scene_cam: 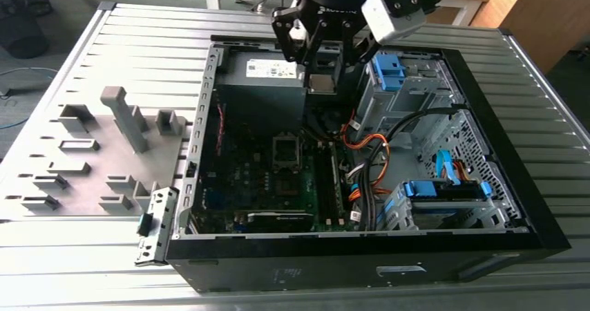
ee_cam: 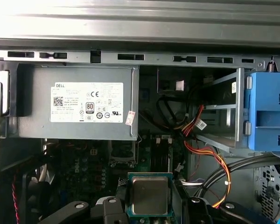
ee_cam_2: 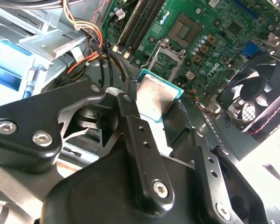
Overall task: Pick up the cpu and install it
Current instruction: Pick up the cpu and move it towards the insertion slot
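Observation:
The cpu (scene_cam: 321,83) is a small square chip with a silvery top and a teal rim. My gripper (scene_cam: 320,76) is shut on it, one black finger (ee_cam_2: 131,100) on each of two opposite edges. It hangs level above the open computer case (scene_cam: 189,160), near the power supply (scene_cam: 261,69). In both wrist views the cpu (ee_cam_2: 155,94) (ee_cam: 150,194) sits between the fingers. On the motherboard below lies the rectangular metal socket (scene_cam: 286,148) (ee_cam_2: 166,57), uncovered, a short way toward the exterior view's near side from the held chip.
Orange and black cables (scene_cam: 367,145) run beside the socket on the exterior view's right. Blue drive cages (scene_cam: 387,66) (scene_cam: 441,190) stand beyond them. A black fan (ee_cam_2: 259,91) sits on the board's other side. Grey fixture blocks (scene_cam: 101,145) stand outside the case on the slatted table.

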Motion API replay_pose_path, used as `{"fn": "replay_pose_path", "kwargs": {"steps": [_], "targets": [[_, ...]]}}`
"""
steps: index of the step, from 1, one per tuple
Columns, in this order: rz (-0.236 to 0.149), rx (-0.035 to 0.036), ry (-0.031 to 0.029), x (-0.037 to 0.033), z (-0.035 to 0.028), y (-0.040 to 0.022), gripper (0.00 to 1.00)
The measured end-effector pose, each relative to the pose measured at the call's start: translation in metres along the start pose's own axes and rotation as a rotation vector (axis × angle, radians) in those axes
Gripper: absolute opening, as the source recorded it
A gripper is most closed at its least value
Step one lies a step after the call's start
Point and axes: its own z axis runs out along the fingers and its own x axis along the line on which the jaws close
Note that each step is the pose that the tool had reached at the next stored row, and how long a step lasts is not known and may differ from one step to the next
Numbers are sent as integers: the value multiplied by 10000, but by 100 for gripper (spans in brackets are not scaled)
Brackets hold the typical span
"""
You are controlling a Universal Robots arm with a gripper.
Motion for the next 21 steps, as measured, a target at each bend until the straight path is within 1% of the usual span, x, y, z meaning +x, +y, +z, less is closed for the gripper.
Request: {"fn": "replay_pose_path", "kwargs": {"steps": [4, 11, 21], "targets": [[1, 7, 1, 3, 21, -5, 47], [1, 9, 1, 5, 91, -9, 47], [0, 11, 1, 10, 194, -70, 47]]}}
